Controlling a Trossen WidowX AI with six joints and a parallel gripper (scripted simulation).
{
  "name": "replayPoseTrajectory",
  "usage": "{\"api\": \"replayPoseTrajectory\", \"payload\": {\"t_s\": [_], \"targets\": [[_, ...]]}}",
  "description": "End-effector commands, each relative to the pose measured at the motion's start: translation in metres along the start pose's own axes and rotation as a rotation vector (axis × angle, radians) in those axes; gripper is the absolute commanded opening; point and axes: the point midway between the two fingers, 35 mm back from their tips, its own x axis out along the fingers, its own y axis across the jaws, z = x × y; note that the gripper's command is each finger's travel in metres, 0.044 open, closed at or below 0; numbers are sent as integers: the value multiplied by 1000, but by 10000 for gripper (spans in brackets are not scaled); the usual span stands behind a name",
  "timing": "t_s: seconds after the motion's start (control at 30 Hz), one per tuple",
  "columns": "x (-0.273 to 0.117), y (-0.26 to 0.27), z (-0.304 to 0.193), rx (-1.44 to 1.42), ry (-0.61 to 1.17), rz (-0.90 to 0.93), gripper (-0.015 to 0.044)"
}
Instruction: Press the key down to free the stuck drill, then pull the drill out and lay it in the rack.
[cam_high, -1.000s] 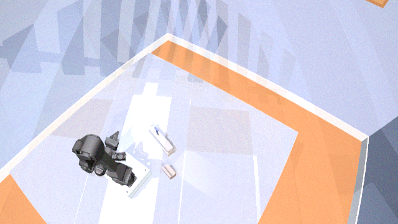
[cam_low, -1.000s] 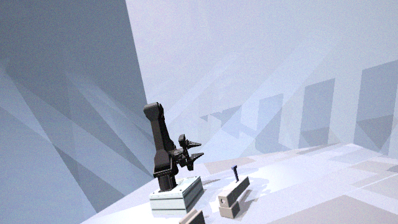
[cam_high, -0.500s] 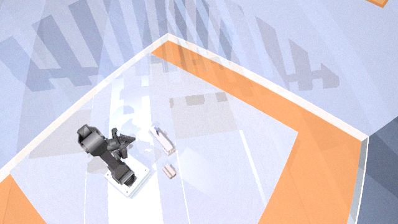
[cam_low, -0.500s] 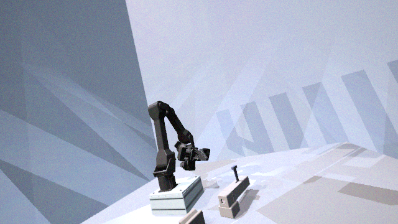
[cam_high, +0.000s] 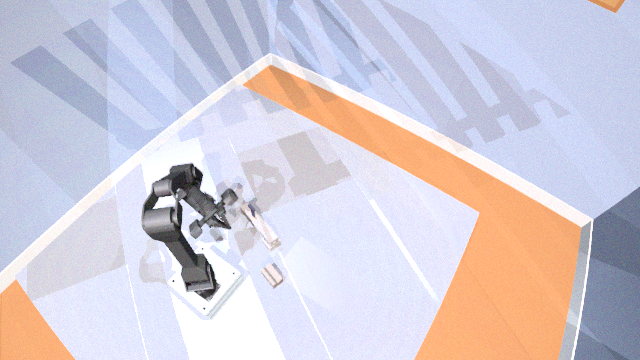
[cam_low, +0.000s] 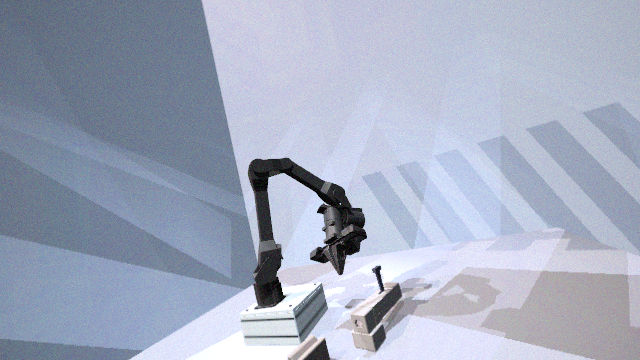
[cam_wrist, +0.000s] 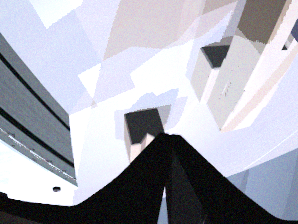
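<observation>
A dark blue drill (cam_low: 378, 281) (cam_high: 253, 208) stands upright, its wider head on top, out of the far part of a long beige block (cam_low: 378, 306) (cam_high: 263, 229) (cam_wrist: 234, 92). A small dark mark shows on the block's near end; I cannot make out the key. The grooved beige rack (cam_high: 272, 275) (cam_low: 311, 351) (cam_wrist: 144, 125) is a short block beyond that end, partly behind my fingertips in the wrist view. My gripper (cam_high: 229, 227) (cam_low: 340, 273) (cam_wrist: 167, 143) is shut with nothing between its fingers. It points down, above and to the arm's side of the long block, not touching it.
The arm's pale base box (cam_high: 226, 289) (cam_low: 271, 329) (cam_wrist: 32, 100) stands beside the long block and the rack. A smaller support (cam_low: 369, 339) sits under the long block's near end. Orange strips (cam_high: 500, 280) and a raised pale edge (cam_high: 430, 137) lie farther out.
</observation>
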Motion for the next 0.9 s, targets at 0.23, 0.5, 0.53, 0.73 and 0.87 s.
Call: {"api": "replayPoseTrajectory", "payload": {"t_s": [0.23,0.5,0.53,0.73,0.87], "targets": [[7,-96,9,1271,-163,609,0],[8,-113,4,1423,-176,686,0],[8,-113,4,1423,-176,686,0],[8,-113,4,1423,-176,686,0],[10,-111,5,1413,-174,679,0]]}}
